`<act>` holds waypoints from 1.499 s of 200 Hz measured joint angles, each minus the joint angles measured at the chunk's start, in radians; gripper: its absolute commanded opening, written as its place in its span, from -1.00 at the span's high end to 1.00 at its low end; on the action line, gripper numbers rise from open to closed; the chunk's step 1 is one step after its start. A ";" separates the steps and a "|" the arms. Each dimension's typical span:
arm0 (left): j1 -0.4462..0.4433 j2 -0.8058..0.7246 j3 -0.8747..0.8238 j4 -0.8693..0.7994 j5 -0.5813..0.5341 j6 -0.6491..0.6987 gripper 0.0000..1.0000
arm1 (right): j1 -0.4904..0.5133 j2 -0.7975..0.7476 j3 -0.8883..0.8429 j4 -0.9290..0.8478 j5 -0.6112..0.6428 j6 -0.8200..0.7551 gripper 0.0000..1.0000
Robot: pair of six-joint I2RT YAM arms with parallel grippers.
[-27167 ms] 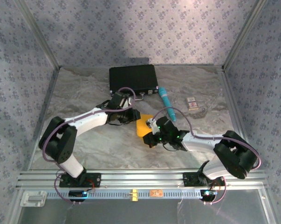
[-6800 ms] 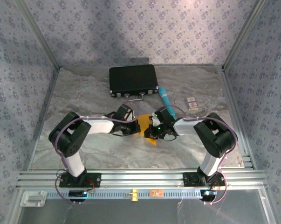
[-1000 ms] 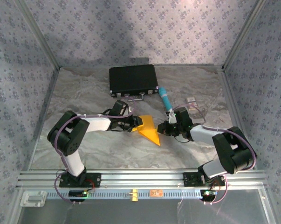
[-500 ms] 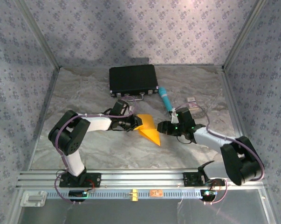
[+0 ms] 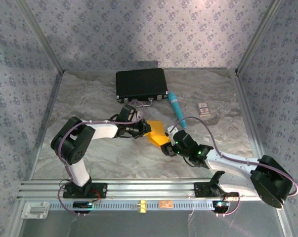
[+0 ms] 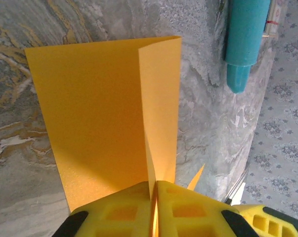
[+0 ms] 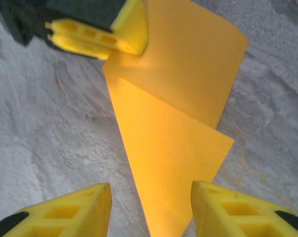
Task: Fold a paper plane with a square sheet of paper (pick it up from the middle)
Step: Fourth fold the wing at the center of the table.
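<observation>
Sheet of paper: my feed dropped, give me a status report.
Left gripper shut on the sheet, partly folded. Right gripper open, astride its pointed tip. Teal tube lies apart.

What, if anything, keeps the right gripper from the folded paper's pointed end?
Probably nothing, so yes: the right gripper is open with that point between its fingers, and the left gripper pinches the folded paper's far end.

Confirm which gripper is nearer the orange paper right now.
Left. The left gripper is shut on the edge of the orange paper, so it is in contact. The right gripper is open, its fingers straddling the paper's pointed end with no visible contact.
</observation>
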 measured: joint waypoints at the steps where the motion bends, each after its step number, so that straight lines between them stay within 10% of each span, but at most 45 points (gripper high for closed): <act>1: 0.000 0.000 0.000 0.000 0.000 0.000 0.81 | 0.003 0.001 0.000 0.001 0.003 -0.005 0.09; 132: -0.001 -0.018 0.000 -0.001 0.000 -0.001 0.81 | 0.168 0.287 0.036 0.135 0.359 -0.257 0.32; 300: -0.001 -0.018 0.000 -0.001 -0.001 -0.001 0.79 | 0.183 0.311 0.040 0.159 0.393 -0.209 0.62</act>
